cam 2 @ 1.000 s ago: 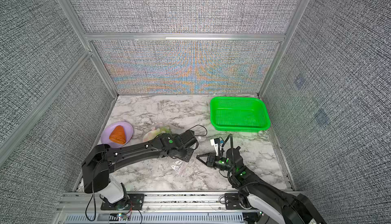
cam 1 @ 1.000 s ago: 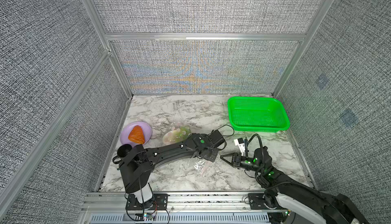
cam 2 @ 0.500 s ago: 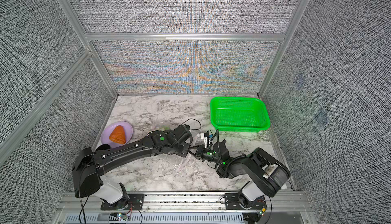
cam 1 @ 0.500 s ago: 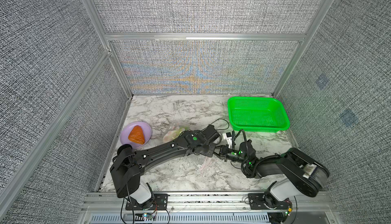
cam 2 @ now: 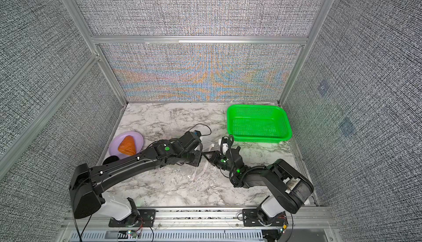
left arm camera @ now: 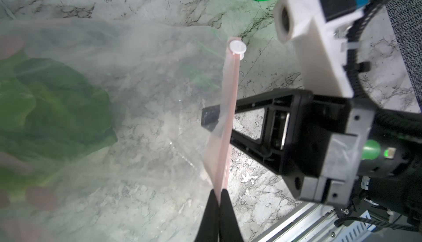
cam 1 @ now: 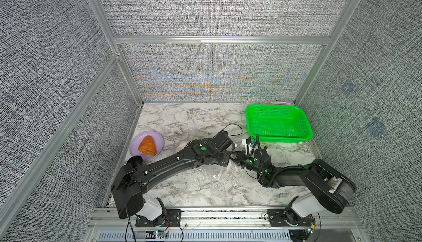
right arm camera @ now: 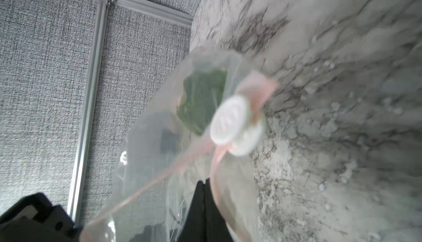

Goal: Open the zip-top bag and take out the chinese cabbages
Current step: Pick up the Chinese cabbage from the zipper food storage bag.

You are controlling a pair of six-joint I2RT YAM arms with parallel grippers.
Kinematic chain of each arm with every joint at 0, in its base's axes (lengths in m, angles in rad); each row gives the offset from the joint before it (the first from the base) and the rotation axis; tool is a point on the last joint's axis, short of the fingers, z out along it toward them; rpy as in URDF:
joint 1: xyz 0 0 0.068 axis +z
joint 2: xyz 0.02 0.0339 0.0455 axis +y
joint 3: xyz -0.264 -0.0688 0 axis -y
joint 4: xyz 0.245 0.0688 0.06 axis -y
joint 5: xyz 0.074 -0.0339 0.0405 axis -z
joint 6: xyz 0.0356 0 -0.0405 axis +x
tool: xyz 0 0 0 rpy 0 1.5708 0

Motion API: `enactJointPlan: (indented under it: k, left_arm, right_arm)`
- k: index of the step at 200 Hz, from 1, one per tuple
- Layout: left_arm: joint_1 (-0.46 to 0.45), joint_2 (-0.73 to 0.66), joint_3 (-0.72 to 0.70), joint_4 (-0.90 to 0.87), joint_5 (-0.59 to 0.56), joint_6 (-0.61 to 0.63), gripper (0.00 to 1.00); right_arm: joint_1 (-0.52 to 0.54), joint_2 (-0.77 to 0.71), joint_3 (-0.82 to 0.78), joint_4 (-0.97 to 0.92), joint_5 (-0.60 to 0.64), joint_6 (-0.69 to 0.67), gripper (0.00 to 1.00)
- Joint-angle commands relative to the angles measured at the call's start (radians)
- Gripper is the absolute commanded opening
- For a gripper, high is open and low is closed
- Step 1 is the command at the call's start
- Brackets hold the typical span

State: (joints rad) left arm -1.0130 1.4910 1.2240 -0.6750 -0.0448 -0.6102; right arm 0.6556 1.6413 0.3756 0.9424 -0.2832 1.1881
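The zip-top bag (left arm camera: pixel 159 74) is clear film with a pink zip strip (left arm camera: pixel 229 106) and a white slider (left arm camera: pixel 237 47) at the strip's far end. Inside it lies the chinese cabbage (left arm camera: pixel 52 115), green and blurred behind the film; it also shows in the right wrist view (right arm camera: pixel 203 96). My left gripper (left arm camera: pixel 218 192) is shut on the pink strip. My right gripper (right arm camera: pixel 204 181) is shut with its fingertips inside the bag's open mouth. In a top view both grippers meet mid-table, left (cam 1: pixel 228 160) and right (cam 1: pixel 235 158), with film (cam 1: pixel 220 173) hanging below; the left arm hides most of the bag.
A green basket (cam 1: pixel 285 139) stands at the back right, close behind the right wrist. A purple plate (cam 1: pixel 137 142) with an orange wedge (cam 1: pixel 147 146) sits at the left wall. Fabric walls close in three sides, with a metal rail (cam 1: pixel 228 213) along the front.
The right arm has swung in from the front right and its gripper now sits at the bag's zip edge beside the left gripper. The left gripper has risen with the bag.
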Motion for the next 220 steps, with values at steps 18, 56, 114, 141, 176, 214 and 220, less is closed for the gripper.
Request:
enactJointPlan:
  k: [18,56,114,141,176,214,220]
  left_arm:
    - [-0.001,0.003,-0.009,0.028,0.016,-0.006,0.00]
    - [0.001,-0.008,0.002,0.016,-0.012,-0.009,0.00]
    - [0.011,0.028,0.051,0.005,-0.031,-0.008,0.00]
    - [0.011,0.079,0.082,-0.009,-0.004,0.016,0.00]
    - [0.011,0.099,0.085,0.015,-0.002,0.009,0.00]
    - [0.013,0.068,0.079,0.049,0.004,0.009,0.00]
    - [0.013,0.062,0.076,0.056,0.009,0.009,0.00]
  right_arm:
    - [-0.063,-0.007,0.023,-0.173,0.042,-0.119,0.00]
    - [-0.085,0.044,-0.024,-0.106,0.022,-0.091,0.00]
    - [-0.082,0.011,-0.004,-0.164,0.034,-0.152,0.00]
    - [-0.061,-0.035,0.040,-0.222,0.007,-0.243,0.00]
    - [0.006,-0.104,0.003,-0.081,-0.068,-0.246,0.01]
    - [0.071,0.007,-0.078,0.310,-0.123,-0.069,0.07]
    - [0.079,0.047,-0.071,0.360,-0.133,-0.049,0.08]
